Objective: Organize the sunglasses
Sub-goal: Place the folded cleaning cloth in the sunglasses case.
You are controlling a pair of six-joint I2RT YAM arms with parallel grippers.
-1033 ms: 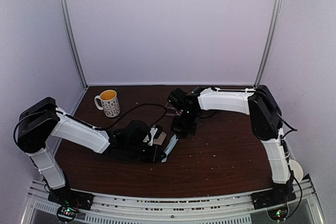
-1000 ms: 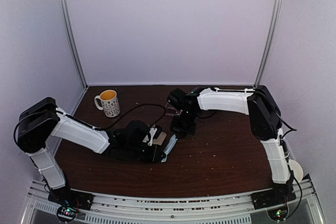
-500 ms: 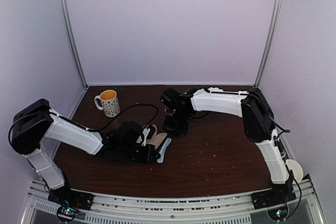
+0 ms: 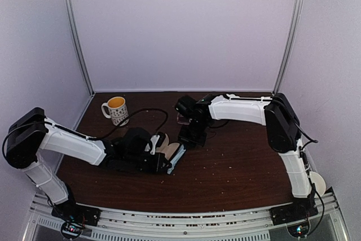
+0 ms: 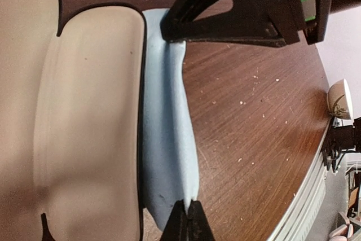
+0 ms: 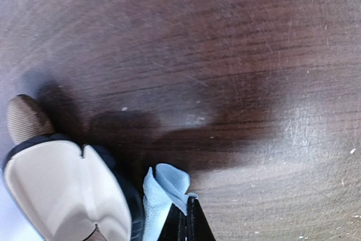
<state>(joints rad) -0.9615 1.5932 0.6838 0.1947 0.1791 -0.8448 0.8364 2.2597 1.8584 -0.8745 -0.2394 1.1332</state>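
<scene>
Little of the task looks done. The dark-rimmed case (image 5: 84, 111) lies open at the table's (image 4: 237, 167) centre, its cream lining bare, with no sunglasses inside. Neither pair can be picked out for certain. A pinkish patch (image 4: 183, 118) at 12 o'clock from the case, under the right arm, may be the pink frame, but it is too small to tell. Both arms are busy with a light blue cloth (image 5: 166, 139) along the case's 3 o'clock edge. The left gripper (image 5: 189, 218) is pressed together on one end and the right gripper (image 6: 187, 218) on the other. Until it is cleared, the cloth occupies both grippers. A mug (image 4: 115, 110) stands well apart at 10 o'clock.
</scene>
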